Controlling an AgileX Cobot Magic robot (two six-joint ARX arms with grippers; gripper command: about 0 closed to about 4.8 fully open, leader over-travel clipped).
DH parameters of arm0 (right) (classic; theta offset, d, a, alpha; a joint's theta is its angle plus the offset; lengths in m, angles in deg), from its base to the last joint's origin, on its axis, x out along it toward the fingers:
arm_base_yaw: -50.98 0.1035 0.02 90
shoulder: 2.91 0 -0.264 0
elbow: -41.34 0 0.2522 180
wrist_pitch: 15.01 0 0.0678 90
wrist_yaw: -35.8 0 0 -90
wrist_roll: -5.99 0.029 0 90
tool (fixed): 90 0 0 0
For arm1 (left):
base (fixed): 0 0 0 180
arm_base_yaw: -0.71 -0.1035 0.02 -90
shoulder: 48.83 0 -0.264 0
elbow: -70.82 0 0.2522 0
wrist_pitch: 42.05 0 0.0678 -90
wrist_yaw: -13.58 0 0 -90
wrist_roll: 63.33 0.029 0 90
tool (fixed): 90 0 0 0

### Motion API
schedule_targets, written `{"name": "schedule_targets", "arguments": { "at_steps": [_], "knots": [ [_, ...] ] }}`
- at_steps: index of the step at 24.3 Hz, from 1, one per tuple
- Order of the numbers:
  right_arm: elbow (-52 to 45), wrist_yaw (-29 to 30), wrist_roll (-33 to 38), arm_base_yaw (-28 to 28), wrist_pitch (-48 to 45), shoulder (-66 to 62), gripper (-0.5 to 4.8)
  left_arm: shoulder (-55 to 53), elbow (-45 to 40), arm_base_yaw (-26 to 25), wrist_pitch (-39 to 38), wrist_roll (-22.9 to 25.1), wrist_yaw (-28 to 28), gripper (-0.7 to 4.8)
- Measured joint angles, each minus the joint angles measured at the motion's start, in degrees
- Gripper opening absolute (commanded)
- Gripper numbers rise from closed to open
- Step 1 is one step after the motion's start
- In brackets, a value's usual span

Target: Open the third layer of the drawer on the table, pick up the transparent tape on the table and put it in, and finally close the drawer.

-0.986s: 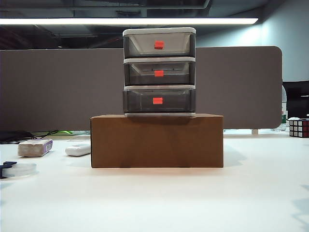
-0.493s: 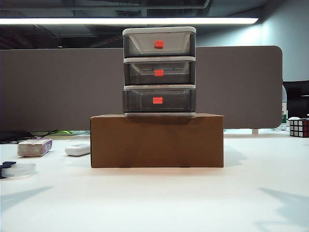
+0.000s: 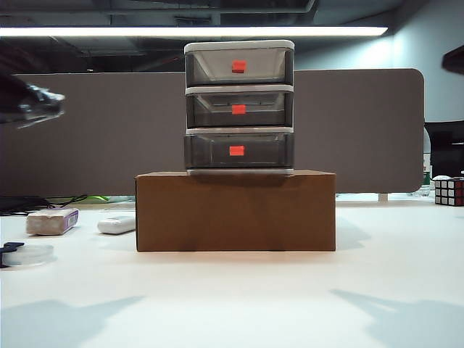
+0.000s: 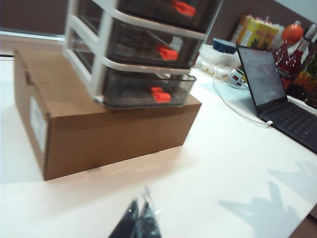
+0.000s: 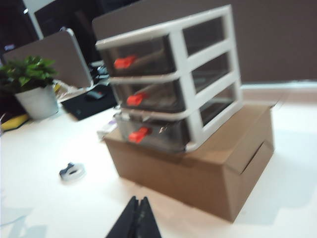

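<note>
The drawer (image 3: 239,107), a white-framed cabinet with three smoky grey layers and red handles, stands on a cardboard box. Its third layer (image 3: 239,151), the lowest, is pulled out a little; it also shows in the wrist views (image 4: 143,89) (image 5: 153,133). The transparent tape (image 3: 27,254) lies flat on the table (image 3: 239,297) at the far left, also seen small from the right wrist (image 5: 72,171). My left gripper (image 3: 52,106) hovers blurred high at the left, shut and empty (image 4: 140,206). The right gripper (image 5: 138,201) is shut and empty above the table, off the cabinet's front corner.
The brown cardboard box (image 3: 235,210) fills the table's middle. A white-and-purple block (image 3: 52,221) and a white oblong gadget (image 3: 117,225) lie left of it. A puzzle cube (image 3: 449,191) sits far right. A laptop (image 4: 277,94) and a potted plant (image 5: 32,84) stand beyond.
The left gripper has come into the exterior view at the upper left. Both arms' shadows on the table have grown and shifted inward. Drawer and tape have not moved.
</note>
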Motion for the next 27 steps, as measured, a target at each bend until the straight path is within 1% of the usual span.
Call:
{"name": "schedule_targets", "arguments": {
  "at_steps": [1, 4, 7, 9, 11, 13, 14, 16, 17, 19, 20, 22, 25, 27],
  "knots": [
    [0.0, -1.05, 0.0, 1.4, 0.17, -0.44, -0.05, -1.88, 0.0, 2.1, 2.23, 0.07, 1.62, 0.57],
    [0.39, -3.87, -0.04, 5.14, 1.75, -1.88, -0.05, -5.84, 0.0, 5.42, 8.35, 0.96, 3.72, 0.57],
    [3.02, -6.8, -0.37, 7.72, 5.53, -4.68, -0.05, -8.15, 0.0, 6.14, 15.08, 0.94, 4.7, 0.57],
    [5.16, -8.11, -1.09, 8.85, 5.9, -7.52, -0.05, -10.88, 0.22, 6.14, 20.28, 0.79, 6.56, 0.57],
    [7.1, -8.5, -2.49, 9.27, 5.88, -10.43, -0.05, -14.36, 0.37, 6.12, 23.43, 0.63, 8.2, 0.58],
    [11.76, -9.46, -4.9, 9.25, 5.03, -19.02, -0.05, -27.39, 2.73, 6.12, 26.95, 1.11, 9.62, 0.66],
    [12.83, -9.46, -5.62, 9.25, 4.37, -21.44, -0.05, -32.04, 4.13, 6.14, 28.68, 1.29, 9.62, 0.84],
    [14.78, -9.4, -6.16, 9.27, 2.45, -26.08, -0.05, -39.54, 6.84, 6.14, 32.74, 1.6, 9.68, 0.89],
    [16.7, -9.35, -6.29, 9.22, 1.29, -30.34, -0.05, -48.33, 10.1, 6.16, 38.75, 3.28, 9.66, 0.89],
    [20.26, -8.13, -6.43, 9.25, 0.22, -37.22, -0.05, -59.12, 13.55, 7.37, 46.42, 6.01, 10.88, 0.89],
    [21.07, -7.8, -6.49, 9.25, 0.15, -38.56, -0.05, -61.79, 14.21, 8.15, 48.54, 6.73, 11.87, 0.89],
    [22.82, -6.25, -6.56, 9.22, -0.15, -41.16, -0.05, -69.33, 17.38, 10.08, 52.96, 8.24, 15.52, 0.89],
    [25.14, -3.93, -6.58, 9.25, -0.59, -44.61, -0.05, -75.52, 20.37, 12.81, 55.58, 9.14, 23.06, 0.89],
    [26.12, -2.8, -6.58, 9.2, -0.68, -45.9, -0.05, -79.93, 23.39, 15.13, 56.5, 9.33, 30.73, 0.89]
  ]
}}
